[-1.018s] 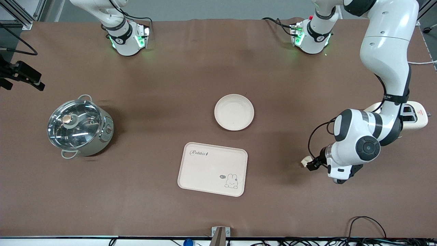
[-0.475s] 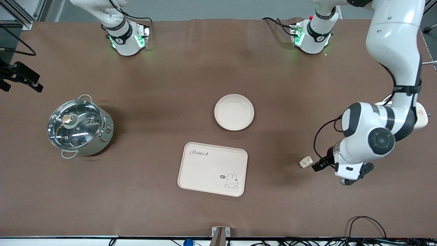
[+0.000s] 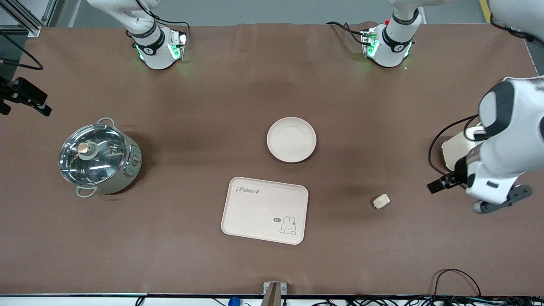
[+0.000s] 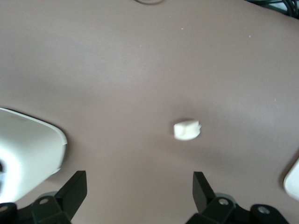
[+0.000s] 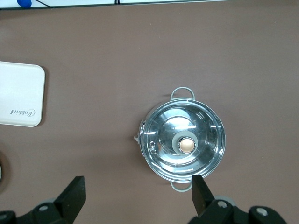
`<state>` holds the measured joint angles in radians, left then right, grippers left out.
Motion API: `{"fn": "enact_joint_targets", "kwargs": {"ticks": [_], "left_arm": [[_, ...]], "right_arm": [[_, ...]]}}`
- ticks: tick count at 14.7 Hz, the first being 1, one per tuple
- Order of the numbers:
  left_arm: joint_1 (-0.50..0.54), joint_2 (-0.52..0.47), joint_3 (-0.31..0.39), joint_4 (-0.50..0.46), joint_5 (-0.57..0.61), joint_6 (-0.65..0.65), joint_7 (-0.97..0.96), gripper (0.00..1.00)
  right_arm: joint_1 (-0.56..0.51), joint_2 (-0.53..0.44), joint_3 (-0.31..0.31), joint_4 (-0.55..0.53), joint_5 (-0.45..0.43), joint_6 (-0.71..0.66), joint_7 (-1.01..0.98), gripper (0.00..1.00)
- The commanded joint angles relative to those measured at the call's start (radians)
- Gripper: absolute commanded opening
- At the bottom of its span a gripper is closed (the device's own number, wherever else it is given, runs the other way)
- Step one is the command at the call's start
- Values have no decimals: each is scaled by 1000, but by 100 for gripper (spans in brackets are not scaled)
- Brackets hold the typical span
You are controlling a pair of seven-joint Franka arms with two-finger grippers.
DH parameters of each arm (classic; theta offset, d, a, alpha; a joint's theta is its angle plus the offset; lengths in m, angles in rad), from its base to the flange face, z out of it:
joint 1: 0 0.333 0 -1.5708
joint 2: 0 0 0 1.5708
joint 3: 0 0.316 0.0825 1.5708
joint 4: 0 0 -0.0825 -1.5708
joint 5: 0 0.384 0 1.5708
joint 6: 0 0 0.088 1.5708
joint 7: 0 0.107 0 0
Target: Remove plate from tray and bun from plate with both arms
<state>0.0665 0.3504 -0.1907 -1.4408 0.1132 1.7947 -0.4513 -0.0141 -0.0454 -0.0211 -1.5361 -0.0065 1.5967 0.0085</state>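
So both removals are looking done to me at this point. The round shallow cream-white plate [image 3: 291,140] is sitting bare on the brown table [image 3: 204,263], just apart from the cream rectangular tray with the "Rabbit" script [image 3: 264,210] and farther from the front camera than the tray. The small pale stubby bun [image 3: 381,201] is lying on the table by itself, well apart from the tray toward the left arm's end, touching nothing.

The left gripper [image 4: 139,189] is hanging over the table with its fingers spread wide and nothing between them; the bun is showing in its wrist view. The right gripper [image 5: 138,193] is waiting high over the lidded steel pot [image 3: 99,158], which is sitting well off from the tray toward the right arm's end, fingers spread and empty too.

Containers: the tray is holding nothing, and so is the plate. The pot's glass lid is on, and I can't tell what's inside.

Next move, I'd guess, is just parking both arms clear of everything.
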Motion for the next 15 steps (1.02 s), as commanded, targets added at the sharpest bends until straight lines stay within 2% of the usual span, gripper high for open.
{"fn": "enact_joint_targets", "kwargs": {"ticks": [1,3,7,12,15], "left_arm": [[21,-125,-10,-26,-32,-87,100,100],[38,-184,-10,-26,-69,-132,164,100],[-3,-264,16,-42,-75,-155,273,100],[-36,-453,51,-211,-98,-204,347,100],[-53,-508,51,-262,-119,-238,342,100]], "right_arm": [[0,-16,6,-9,-21,-4,11,100],[-1,-16,6,-9,-21,-6,13,100],[-1,-16,6,-9,-21,-4,13,100],[-1,-16,6,-9,-21,-4,15,100],[-1,-16,6,-9,-21,-4,15,100]]}}
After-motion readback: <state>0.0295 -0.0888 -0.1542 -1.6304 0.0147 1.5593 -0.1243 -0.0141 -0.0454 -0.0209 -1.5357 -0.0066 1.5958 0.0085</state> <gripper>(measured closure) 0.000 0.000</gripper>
